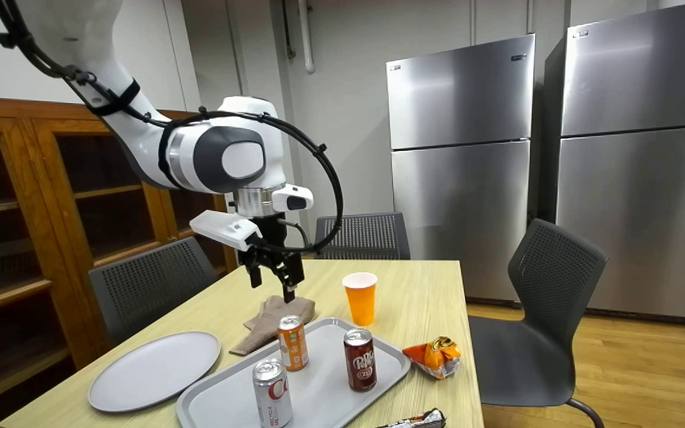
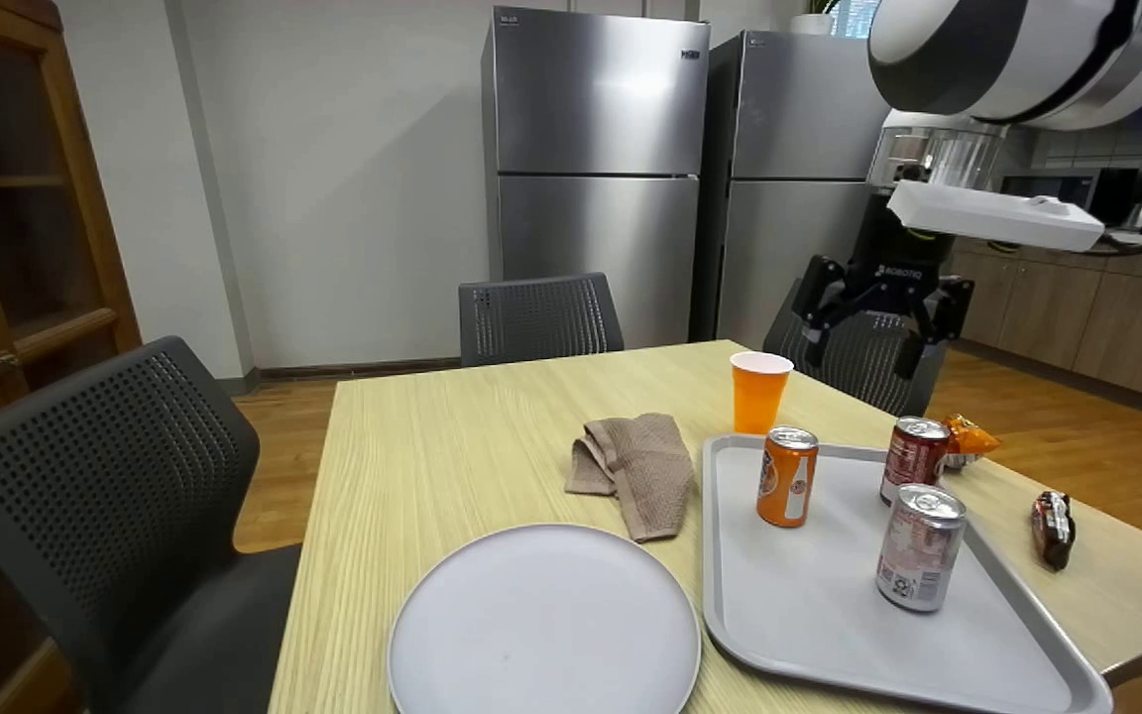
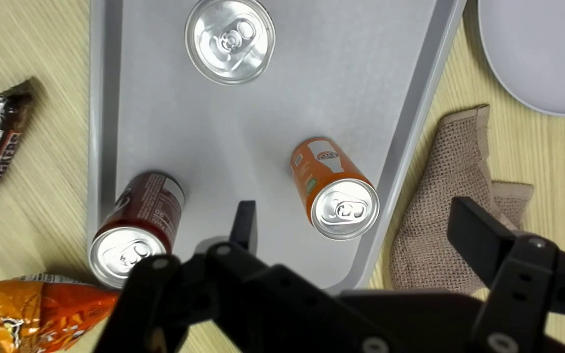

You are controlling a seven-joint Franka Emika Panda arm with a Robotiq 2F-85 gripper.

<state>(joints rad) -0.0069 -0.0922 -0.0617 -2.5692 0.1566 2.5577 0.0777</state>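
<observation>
Evidently nothing is gripped yet: the gripper (image 2: 861,354) hangs above the table (image 2: 412,476), fingers (image 3: 246,224) spread wide and empty, its exact height hard to judge, while the orange can (image 3: 322,171) stands upright on the tray (image 3: 248,132). Bare tray separates it from the dark red can (image 3: 146,208); the rim (image 3: 414,122) toward the cloth (image 3: 432,215) runs nearer.

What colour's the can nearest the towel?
That can is orange, silver-topped, clearest in the wrist view.

Three cans (image 2: 787,478) (image 2: 913,458) (image 2: 921,550), one tray (image 2: 809,590), one plate (image 2: 543,615), one cup (image 2: 759,395), one cloth (image 2: 648,471), one bag (image 1: 434,356), one bar (image 2: 1054,531) — plus one table (image 2: 452,456), three chairs (image 1: 155,291) (image 1: 366,238) (image 1: 541,351), two fridges (image 1: 460,166) (image 1: 643,178), and one plant (image 2: 814,20).
</observation>
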